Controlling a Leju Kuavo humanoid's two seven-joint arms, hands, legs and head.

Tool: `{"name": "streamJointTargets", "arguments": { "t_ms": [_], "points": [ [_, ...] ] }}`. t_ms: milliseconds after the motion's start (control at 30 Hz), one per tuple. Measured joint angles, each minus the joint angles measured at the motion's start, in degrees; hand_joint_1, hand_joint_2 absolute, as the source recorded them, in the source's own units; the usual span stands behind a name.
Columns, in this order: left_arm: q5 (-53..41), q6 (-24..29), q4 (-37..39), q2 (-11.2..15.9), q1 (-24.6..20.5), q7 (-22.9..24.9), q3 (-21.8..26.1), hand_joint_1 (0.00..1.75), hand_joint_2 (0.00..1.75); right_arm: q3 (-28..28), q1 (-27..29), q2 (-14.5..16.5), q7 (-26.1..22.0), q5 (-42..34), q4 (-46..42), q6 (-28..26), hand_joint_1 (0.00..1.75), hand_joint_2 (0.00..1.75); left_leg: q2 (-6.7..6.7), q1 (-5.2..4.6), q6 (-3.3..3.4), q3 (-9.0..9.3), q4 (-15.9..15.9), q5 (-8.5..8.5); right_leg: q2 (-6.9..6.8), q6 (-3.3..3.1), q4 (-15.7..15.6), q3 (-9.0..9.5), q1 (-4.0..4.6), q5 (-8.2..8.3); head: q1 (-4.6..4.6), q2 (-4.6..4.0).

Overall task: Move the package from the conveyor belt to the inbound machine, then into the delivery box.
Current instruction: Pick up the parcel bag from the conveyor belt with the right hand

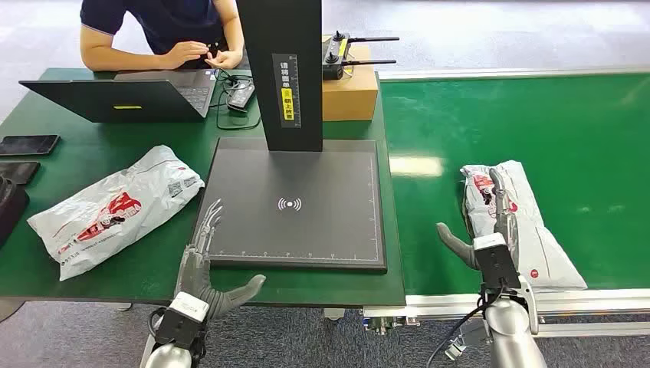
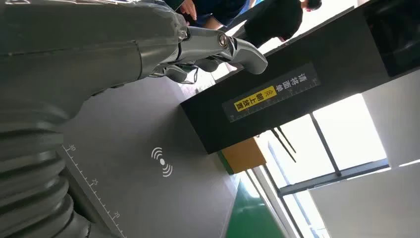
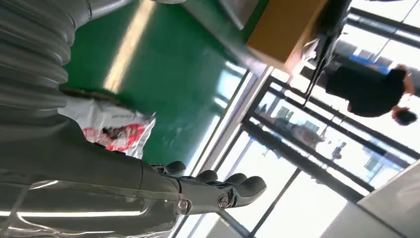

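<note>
Right hand [image 1: 490, 247] hovers open, fingers [image 1: 498, 203] spread over the package [image 1: 515, 226] on the conveyor belt [image 1: 536, 130], left hand [image 1: 205, 268] open, empty; best close squarely around the bag's middle before lifting.

— Where do we see the package [image 1: 521, 226]?
— On the conveyor belt [image 1: 536, 123], right of the inbound machine [image 1: 299, 207]. A second package [image 1: 115, 207] lies left of it, before the laptop [image 1: 123, 96].

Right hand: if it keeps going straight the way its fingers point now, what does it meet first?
The right hand points forward along the white package on the green conveyor belt, already over it. Going straight, it would likely pass above the package and meet nothing near, though its height above the bag is unclear.
</note>
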Motion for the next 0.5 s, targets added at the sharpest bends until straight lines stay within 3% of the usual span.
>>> {"name": "streamJointTargets", "arguments": {
  "t_ms": [100,300,500],
  "points": [
    [0.0,-0.1,0.0,0.0,-0.1,-0.1,0.0,0.0,1.75,-1.7,-1.1,-0.8,0.7,1.3,2.0,-2.1,0.0,1.75,0.0,0.0,0.0,0.0,0.0,0.0,0.0,0.0,0.0,0.0,0.0,0.0,0.0,0.0],
    [0.2,-0.8,0.6,-0.3,-1.1,-0.6,-0.2,0.0,1.75,-7.3,-6.9,-4.3,2.8,10.1,13.5,-16.0,0.0,1.75,-0.01,-0.04,0.02,0.01,0.0,0.0,-0.01,0.04,0.0,0.01,-0.05,0.03,0.01,0.0],
    [1.1,-0.7,2.7,-0.3,-2.5,-1.1,-1.0,0.0,1.75,-13.2,-13.2,-8.9,2.6,9.4,31.7,-18.6,0.0,1.75,-0.03,-0.07,0.07,0.01,0.1,0.01,-0.04,0.07,0.0,0.01,-0.07,0.04,0.01,0.0]
  ]
}}
